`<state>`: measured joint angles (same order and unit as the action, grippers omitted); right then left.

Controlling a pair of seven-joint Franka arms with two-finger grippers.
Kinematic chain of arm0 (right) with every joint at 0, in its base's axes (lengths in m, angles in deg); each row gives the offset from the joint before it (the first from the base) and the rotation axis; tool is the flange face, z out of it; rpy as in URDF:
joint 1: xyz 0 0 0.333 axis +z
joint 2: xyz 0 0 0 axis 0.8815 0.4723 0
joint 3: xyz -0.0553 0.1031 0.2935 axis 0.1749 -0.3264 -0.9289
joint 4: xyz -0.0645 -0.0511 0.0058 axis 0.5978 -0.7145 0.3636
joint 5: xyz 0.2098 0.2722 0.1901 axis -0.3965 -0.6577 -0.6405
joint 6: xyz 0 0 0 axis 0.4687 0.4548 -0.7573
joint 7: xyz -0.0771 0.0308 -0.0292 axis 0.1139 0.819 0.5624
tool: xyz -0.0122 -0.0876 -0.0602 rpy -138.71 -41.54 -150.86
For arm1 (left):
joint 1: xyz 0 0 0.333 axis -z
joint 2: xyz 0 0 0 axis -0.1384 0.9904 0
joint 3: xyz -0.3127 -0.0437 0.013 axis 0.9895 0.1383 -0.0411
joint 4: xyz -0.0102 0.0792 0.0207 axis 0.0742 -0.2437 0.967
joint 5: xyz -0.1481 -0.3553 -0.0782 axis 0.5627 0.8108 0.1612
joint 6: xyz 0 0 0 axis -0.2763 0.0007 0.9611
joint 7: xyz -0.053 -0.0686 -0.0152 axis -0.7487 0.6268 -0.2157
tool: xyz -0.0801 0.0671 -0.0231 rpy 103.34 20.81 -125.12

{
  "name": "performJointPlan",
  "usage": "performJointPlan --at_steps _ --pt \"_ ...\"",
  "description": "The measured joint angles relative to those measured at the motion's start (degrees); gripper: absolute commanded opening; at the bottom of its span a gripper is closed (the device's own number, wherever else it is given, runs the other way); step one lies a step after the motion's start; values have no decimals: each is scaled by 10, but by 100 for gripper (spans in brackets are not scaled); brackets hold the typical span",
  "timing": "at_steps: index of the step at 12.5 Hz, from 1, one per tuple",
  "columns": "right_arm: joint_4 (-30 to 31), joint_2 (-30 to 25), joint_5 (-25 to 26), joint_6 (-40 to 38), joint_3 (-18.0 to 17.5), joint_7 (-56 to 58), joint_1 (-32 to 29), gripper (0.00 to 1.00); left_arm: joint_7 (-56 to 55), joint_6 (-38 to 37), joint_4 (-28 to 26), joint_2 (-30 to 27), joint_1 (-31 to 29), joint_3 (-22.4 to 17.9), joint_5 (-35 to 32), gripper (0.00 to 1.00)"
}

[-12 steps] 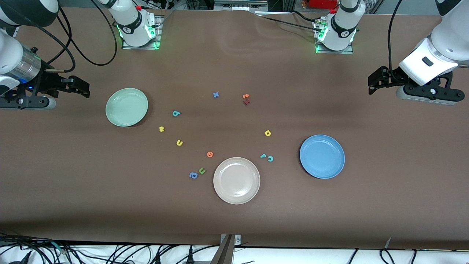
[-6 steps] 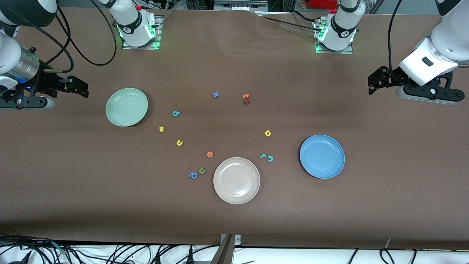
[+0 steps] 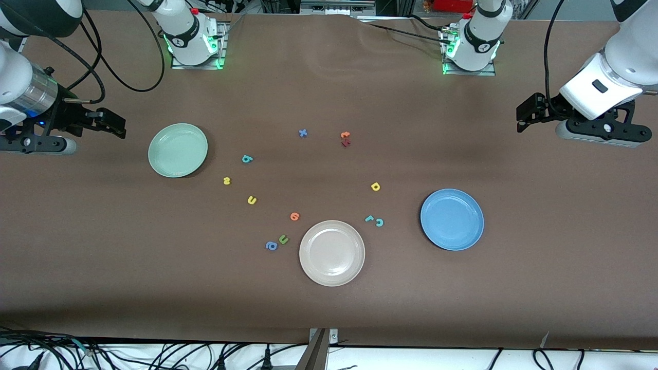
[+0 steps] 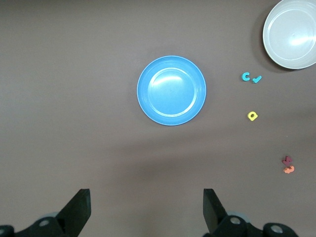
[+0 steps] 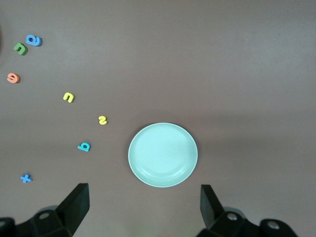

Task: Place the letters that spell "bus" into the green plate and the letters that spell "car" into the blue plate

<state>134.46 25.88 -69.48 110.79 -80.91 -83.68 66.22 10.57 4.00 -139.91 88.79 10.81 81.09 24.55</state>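
Observation:
The green plate [image 3: 178, 150] [image 5: 163, 154] lies toward the right arm's end of the table. Beside it lie the teal b [image 3: 247, 159] [image 5: 84, 146], yellow s [image 3: 226, 180] [image 5: 102, 120] and yellow u [image 3: 251, 200] [image 5: 68, 97]. The blue plate [image 3: 452, 219] [image 4: 171, 90] lies toward the left arm's end, with the teal c [image 3: 379, 222] [image 4: 245, 76], teal r [image 3: 369, 218] [image 4: 256, 79] and yellow a [image 3: 375, 186] [image 4: 253, 116] beside it. My right gripper [image 3: 119, 126] [image 5: 143, 186] hangs open beside the green plate. My left gripper [image 3: 520, 119] [image 4: 146, 191] hangs open, nothing between its fingers.
A beige plate [image 3: 332, 253] sits nearest the front camera, between the two groups. Near it lie an orange letter [image 3: 294, 216], a green u [image 3: 283, 239] and a blue a [image 3: 271, 246]. Farther from the camera lie a blue x [image 3: 303, 133] and two reddish letters [image 3: 345, 139].

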Motion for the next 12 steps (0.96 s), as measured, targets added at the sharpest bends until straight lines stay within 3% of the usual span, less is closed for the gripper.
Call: performJointPlan --at_steps 12 --pt "7 19 0 20 1 -2 7 100 0 -10 0 2 2 1 0 100"
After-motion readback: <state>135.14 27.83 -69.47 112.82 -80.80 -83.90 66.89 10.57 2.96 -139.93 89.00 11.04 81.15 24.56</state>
